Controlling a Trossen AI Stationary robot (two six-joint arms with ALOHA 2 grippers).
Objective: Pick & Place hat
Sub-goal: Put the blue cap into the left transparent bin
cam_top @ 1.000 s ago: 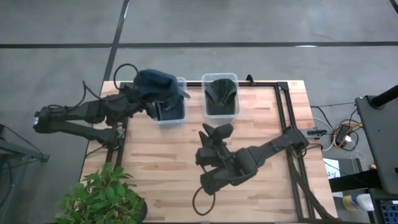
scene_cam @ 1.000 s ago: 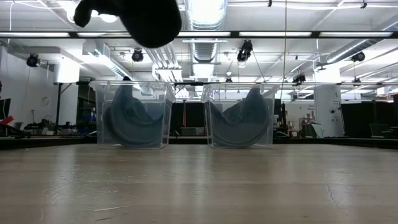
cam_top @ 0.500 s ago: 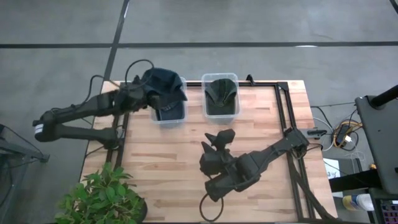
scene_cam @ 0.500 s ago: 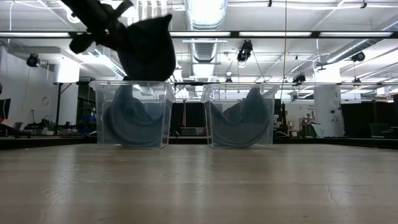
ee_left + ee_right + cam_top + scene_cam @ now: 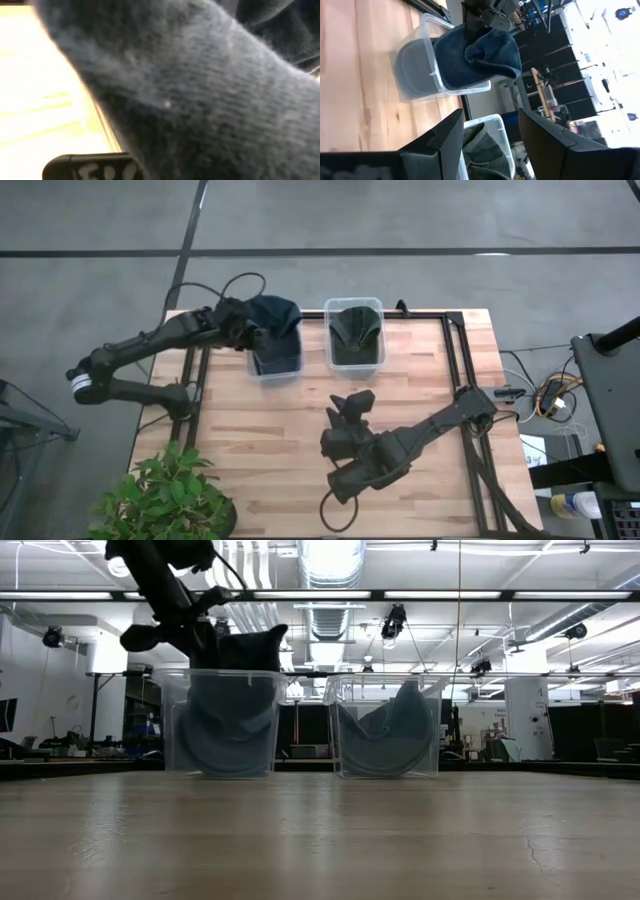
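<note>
We hold hat (image 5: 272, 314) clamped in left gripper (image 5: 243, 326), bin (image 5: 277, 367) directly below for drop; right gripper (image 5: 350, 405) idle, fingers apart

Potted plant (image 5: 165, 495) at table's (image 5: 270, 440) near-left corner; cables, perhaps yellow plugs (image 5: 553, 392), on floor right.

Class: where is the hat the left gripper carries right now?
In the high view the hat hangs over the left bin at the table's far edge, held by the left gripper, beside the right bin.
</note>
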